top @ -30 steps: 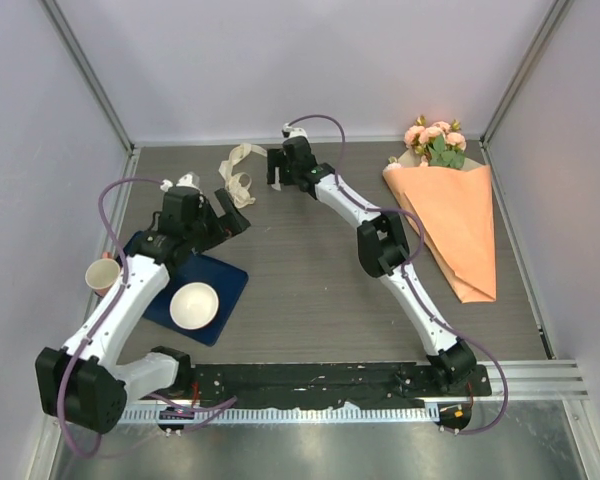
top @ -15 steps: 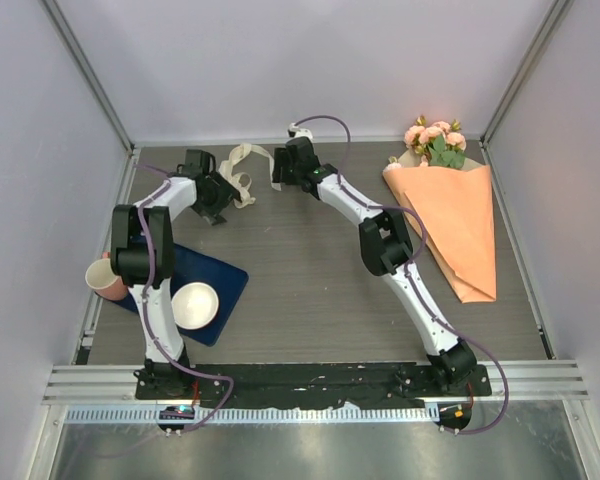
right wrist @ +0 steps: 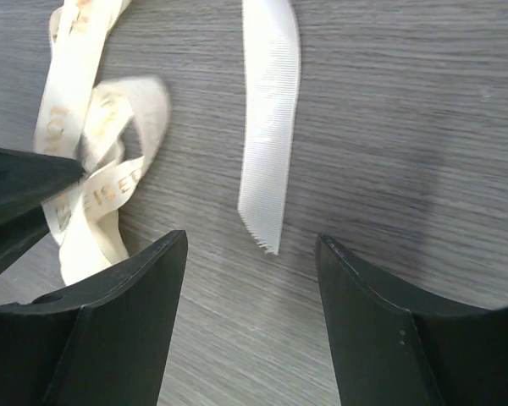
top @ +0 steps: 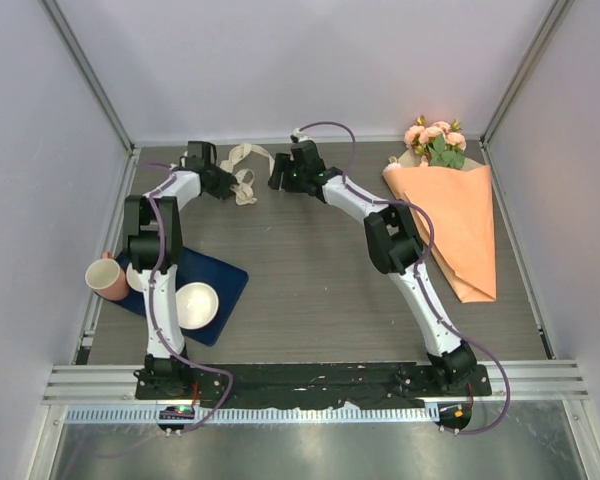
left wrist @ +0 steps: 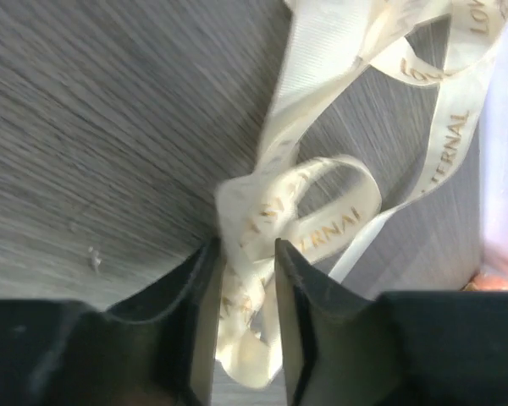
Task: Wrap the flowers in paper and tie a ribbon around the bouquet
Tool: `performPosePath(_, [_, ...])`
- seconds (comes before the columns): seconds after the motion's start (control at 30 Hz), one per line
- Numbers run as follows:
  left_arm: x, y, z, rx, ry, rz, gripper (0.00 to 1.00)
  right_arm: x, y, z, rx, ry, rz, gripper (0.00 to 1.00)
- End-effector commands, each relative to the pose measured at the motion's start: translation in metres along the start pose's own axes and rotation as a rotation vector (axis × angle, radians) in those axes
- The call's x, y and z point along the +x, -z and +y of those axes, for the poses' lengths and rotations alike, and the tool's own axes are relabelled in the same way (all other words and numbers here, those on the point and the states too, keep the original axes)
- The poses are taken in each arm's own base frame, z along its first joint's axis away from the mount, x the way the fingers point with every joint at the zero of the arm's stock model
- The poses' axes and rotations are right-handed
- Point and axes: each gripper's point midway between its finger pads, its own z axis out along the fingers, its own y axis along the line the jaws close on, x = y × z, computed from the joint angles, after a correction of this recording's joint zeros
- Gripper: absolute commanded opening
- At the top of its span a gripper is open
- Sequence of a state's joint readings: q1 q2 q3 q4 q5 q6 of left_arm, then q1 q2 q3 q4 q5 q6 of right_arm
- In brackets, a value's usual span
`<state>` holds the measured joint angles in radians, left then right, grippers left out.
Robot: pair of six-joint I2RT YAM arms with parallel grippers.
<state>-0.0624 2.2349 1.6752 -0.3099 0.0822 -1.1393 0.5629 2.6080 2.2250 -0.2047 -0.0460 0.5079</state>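
The cream ribbon (top: pixel 242 170) lies loosely curled at the back of the table. In the left wrist view its printed folds (left wrist: pixel 322 220) bunch between my left gripper (left wrist: pixel 245 271), whose jaws have closed in on them. My left gripper (top: pixel 228 180) sits at the ribbon's left side. My right gripper (top: pixel 277 172) hovers open just right of it, and the ribbon's cut end (right wrist: pixel 271 144) lies on the table ahead of its open jaws (right wrist: pixel 252 254), untouched. The bouquet (top: pixel 450 215) lies at the back right: pink flowers (top: pixel 435 140) poke out of a cone of orange paper (top: pixel 460 240).
A dark blue tray (top: pixel 220 282) at the front left holds a white bowl (top: pixel 194 304), with a pink cup (top: pixel 107 278) at its left edge. Walls close in the table at the back and both sides.
My left arm has swung from over the tray to the back of the table and narrowed its jaws onto the ribbon. The right gripper has closed a little and barely shifted.
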Motion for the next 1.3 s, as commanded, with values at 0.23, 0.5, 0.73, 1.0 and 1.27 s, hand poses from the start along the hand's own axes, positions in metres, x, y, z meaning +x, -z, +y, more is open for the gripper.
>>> performPosePath(0.23, [0.057,0.070,-0.022,0.173,-0.210,0.096,0.00,0.058,0.094,0.024,-0.162,-0.068,0.282,0.83])
performPosePath(0.5, [0.279,0.199,0.025,0.371,-0.437,0.537,0.04,0.086,0.261,-0.041,0.073,-0.098,0.215,0.84])
performPosePath(0.73, [0.325,0.268,0.066,0.379,-0.657,0.553,0.77,0.121,0.355,-0.075,0.192,-0.117,0.151,0.84])
performPosePath(1.0, [0.211,0.243,0.028,0.292,-0.512,0.359,0.91,0.110,0.317,-0.033,-0.037,0.038,0.157,0.84])
performPosePath(1.27, [0.114,0.168,0.019,0.181,-0.187,0.173,0.70,0.064,0.194,-0.006,0.032,0.185,0.104,0.82])
